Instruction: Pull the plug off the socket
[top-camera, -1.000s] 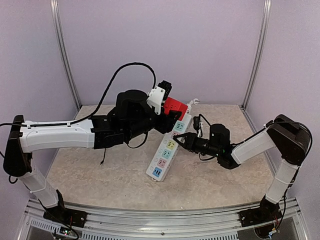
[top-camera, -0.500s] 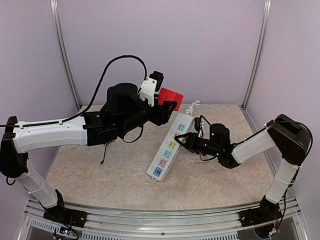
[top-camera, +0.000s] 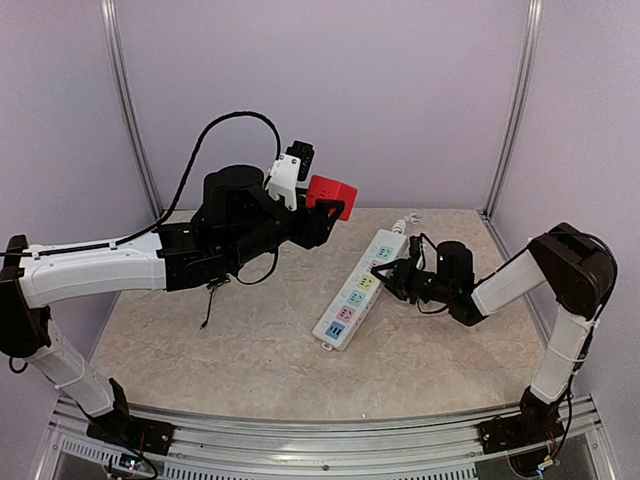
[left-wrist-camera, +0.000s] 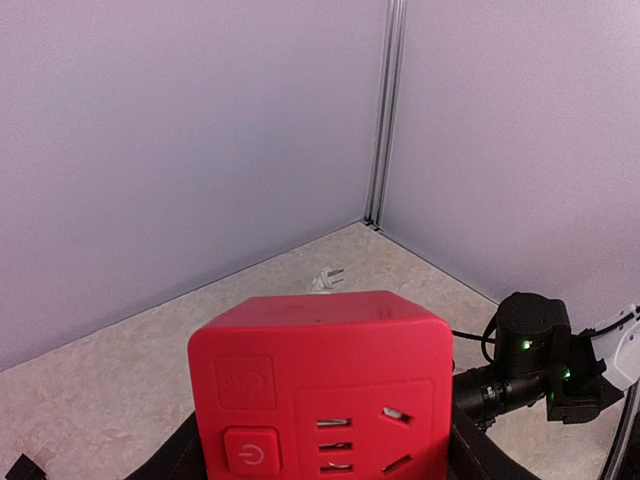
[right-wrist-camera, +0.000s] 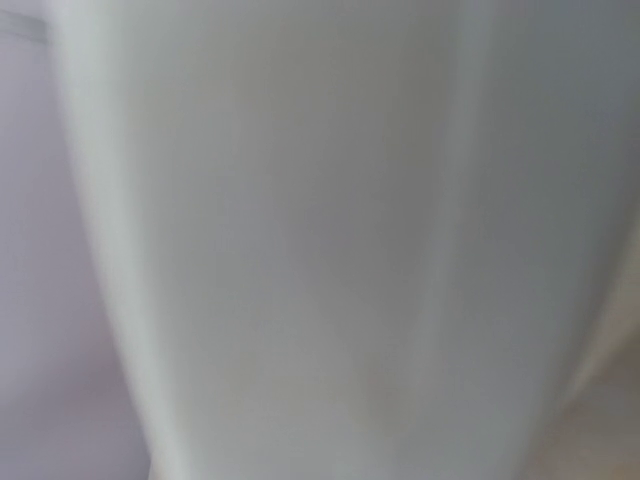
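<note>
red cube plug (top-camera: 331, 192) raised clear of the long white socket (top-camera: 362, 290), which is held diagonally.

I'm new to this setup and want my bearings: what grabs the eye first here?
The red plug stands out, held in the air by the left pincer above the table. To its right, the white socket with pastel outlets is held diagonally just above the tabletop, the right pincer gripping its side.

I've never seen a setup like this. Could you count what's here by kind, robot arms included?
red cube plug: 1
white power strip: 1
robot arms (left, right): 2
Total: 4
</note>
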